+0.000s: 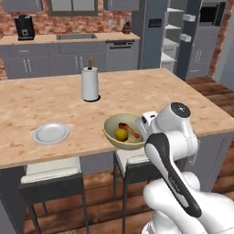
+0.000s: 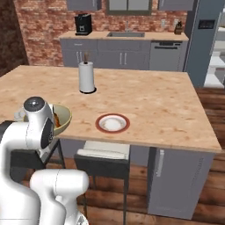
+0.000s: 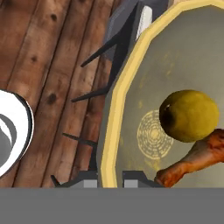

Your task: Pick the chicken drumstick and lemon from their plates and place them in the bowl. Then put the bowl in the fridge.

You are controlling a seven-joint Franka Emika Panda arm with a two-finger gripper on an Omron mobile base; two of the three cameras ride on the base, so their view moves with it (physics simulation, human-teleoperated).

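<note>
Olive-yellow and pale-rimmed, the bowl (image 3: 131,109) sits pinched at its rim between the pincer's (image 3: 109,177) two dark fingertips, one inside the wall and one outside, the jaws drawn together on that thin edge. In the left base view the bowl (image 1: 122,132) hangs off the near edge of the island counter (image 1: 137,91), out over a stool (image 1: 132,160) and the plank floor, carried by the white arm.

Inside it lie the lemon (image 3: 189,114) and, touching it, the chicken drumstick (image 3: 192,159) (bone end towards the rim by the fingertips). Both are loose, and the lemon, being round, would likely roll if the bowl tips; the drumstick looks greasy enough to slide too. The bowl itself appears rigid and hard-glazed, so the rim is the sensible hold, yet a one-sided pinch on a smooth wall invites it to swivel or slip; keeping it level seems the chief concern.

Left on the counter are the grey-white plate (image 1: 50,133) near the front-left edge and the red-rimmed plate (image 2: 113,123) near the front edge further right, both bare, with a paper-towel roll (image 1: 90,83) standing mid-counter. Beyond the far right corner the slate-grey fridge (image 1: 153,32) stands open, white shelves showing, well apart from the bowl.
</note>
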